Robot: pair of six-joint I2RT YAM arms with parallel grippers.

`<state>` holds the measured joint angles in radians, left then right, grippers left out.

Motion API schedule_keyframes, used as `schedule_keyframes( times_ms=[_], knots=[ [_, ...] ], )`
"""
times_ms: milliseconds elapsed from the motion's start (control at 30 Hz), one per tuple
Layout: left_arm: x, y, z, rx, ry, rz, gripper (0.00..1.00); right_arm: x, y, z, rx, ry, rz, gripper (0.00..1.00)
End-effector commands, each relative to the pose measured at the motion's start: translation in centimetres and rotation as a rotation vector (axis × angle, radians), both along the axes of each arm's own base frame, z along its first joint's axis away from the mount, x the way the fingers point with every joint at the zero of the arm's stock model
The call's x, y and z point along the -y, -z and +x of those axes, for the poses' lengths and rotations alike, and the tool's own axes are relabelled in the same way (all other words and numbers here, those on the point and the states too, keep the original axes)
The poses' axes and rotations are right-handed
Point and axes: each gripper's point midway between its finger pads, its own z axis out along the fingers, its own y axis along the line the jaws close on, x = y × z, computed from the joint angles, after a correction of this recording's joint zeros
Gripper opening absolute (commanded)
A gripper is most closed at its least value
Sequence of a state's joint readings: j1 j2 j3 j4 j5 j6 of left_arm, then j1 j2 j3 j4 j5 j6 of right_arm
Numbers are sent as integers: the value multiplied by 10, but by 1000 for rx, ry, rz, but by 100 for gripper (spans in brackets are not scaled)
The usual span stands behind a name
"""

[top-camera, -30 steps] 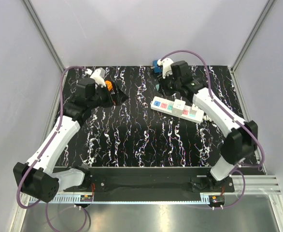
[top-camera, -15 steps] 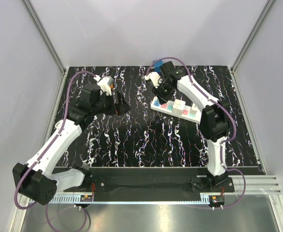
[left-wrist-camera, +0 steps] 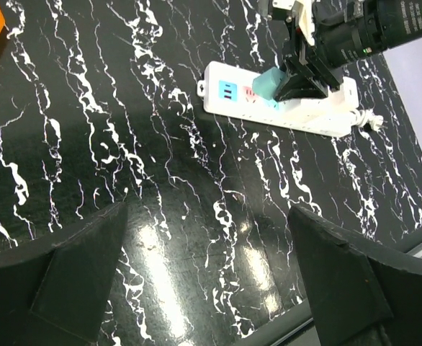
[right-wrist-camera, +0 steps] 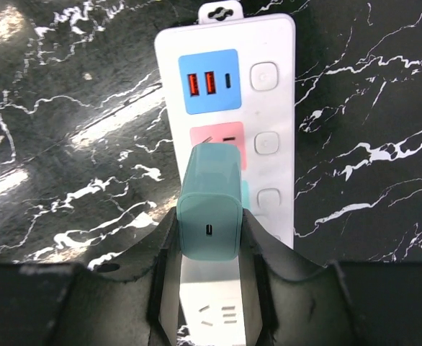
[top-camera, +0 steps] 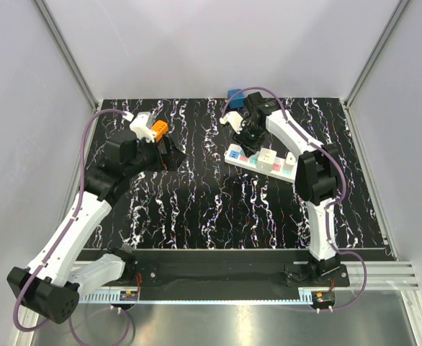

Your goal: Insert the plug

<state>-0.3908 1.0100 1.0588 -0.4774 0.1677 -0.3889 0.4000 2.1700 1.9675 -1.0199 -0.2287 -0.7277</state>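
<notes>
Near the middle of the black, white-veined marble bench [top-camera: 211, 209], we see the right tool [right-wrist-camera: 209, 241] pinching a mint-green, rounded plastic charger plug [right-wrist-camera: 209, 205] between its two black fingers [right-wrist-camera: 164, 249]. The plug sits over the pink socket panel of a white, rectangular plastic power strip [right-wrist-camera: 272, 79], just beside the blue USB panel at the strip's left end. We cannot tell whether its pins are seated. At the far left, the left tool [left-wrist-camera: 211, 288] hangs above bare bench, its fingers spread wide and holding nothing. A small orange block [top-camera: 160, 127] lies near it, and a blue block [top-camera: 235, 94] rests at the far edge.
</notes>
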Motion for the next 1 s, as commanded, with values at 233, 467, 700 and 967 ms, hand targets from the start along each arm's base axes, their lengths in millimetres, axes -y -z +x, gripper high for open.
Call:
schedule_keyframes(
  times_ms=[233,467,700,967],
  knots=[
    [-2,-3,8,24,-19,-1,99,-2,2,23,45,-37,-3,0],
    [-4,0,10,13,-24,-3,99,7,15,15,12,-42,-48,0],
    [-5,1,11,4,-28,-9,99,16,18,14,19,-45,-92,0],
    [-5,0,12,6,-31,-12,99,11,13,10,12,-55,-60,0]
  ],
)
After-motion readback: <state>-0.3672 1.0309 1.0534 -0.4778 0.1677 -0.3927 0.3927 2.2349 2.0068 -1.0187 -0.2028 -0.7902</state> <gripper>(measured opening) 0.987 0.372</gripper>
